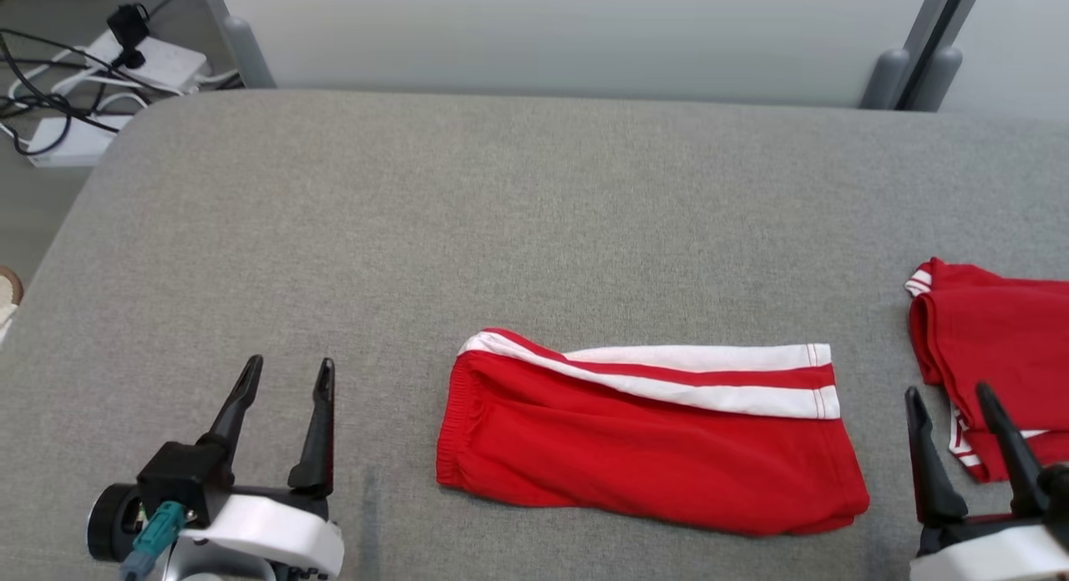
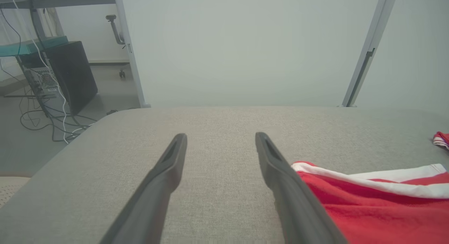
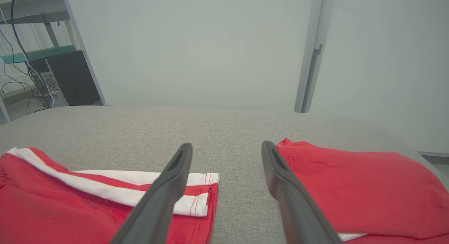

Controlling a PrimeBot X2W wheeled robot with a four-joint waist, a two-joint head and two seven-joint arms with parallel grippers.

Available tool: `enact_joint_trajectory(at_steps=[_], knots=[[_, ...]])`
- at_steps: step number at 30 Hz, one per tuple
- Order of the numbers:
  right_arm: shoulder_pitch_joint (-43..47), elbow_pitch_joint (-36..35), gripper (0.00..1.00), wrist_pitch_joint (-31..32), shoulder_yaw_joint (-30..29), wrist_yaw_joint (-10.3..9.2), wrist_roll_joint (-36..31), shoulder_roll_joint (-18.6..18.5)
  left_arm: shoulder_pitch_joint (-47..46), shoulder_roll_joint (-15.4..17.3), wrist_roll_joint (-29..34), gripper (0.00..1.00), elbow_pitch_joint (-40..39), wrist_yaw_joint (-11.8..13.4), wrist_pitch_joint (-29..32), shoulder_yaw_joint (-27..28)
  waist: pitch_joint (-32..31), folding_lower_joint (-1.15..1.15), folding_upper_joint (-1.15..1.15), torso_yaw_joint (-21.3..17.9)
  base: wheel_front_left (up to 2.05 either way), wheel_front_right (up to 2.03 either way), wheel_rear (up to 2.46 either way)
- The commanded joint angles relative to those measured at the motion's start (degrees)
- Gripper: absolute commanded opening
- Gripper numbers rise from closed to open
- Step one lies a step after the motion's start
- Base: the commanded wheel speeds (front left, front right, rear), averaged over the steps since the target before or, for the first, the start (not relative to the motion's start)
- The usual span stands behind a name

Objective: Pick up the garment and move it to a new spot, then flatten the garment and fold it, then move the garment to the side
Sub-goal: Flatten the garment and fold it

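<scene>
Left pincer (image 1: pixel 289 362) low over grey worktop (image 1: pixel 534 214), fingers pointing forward, apart, empty, right pincer (image 1: pixel 949 389) likewise spread, empty, folded red shorts (image 1: pixel 651 447) flat between them

My left gripper (image 1: pixel 288 366) and right gripper (image 1: pixel 950 393) each have two long, dark, tapering fingers (image 1: pixel 319 431) set in a black block (image 1: pixel 179 468) on a smooth white wrist shell (image 1: pixel 267 531), with a teal plug (image 1: pixel 159 527) beside my left wrist's round black cap (image 1: pixel 104 522).

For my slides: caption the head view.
Folded red white-striped shorts lie on the grey fabric table between the open left gripper and open right gripper.
</scene>
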Motion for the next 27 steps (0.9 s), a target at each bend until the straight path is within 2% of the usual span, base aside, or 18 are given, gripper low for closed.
enact_joint_trajectory(at_steps=[1, 10, 27], knots=[[0.2, -1.2, 1.00, -0.8, 0.7, -0.01, -0.7, -0.6, -1.0, 1.6, 0.2, 1.00, -1.3, -0.8, -0.7, 3.2, -1.1, 0.00, 0.00, 0.3, 0.00, 0.00, 0.00], [4.3, -0.3, 1.00, -0.8, 0.4, -0.01, -1.2, 0.9, 3.8, 0.0, 1.0, 1.00, -0.9, -3.3, -0.8, 6.2, -4.4, 0.00, 0.00, 0.4, 0.00, 0.00, 0.00], [4.0, 0.1, 1.00, -0.8, 0.6, -0.01, -0.5, 0.9, 5.5, -1.3, 2.5, 1.00, -0.5, -3.4, -0.7, 7.2, -4.7, 0.00, 0.00, 0.6, 0.00, 0.00, 0.00]])
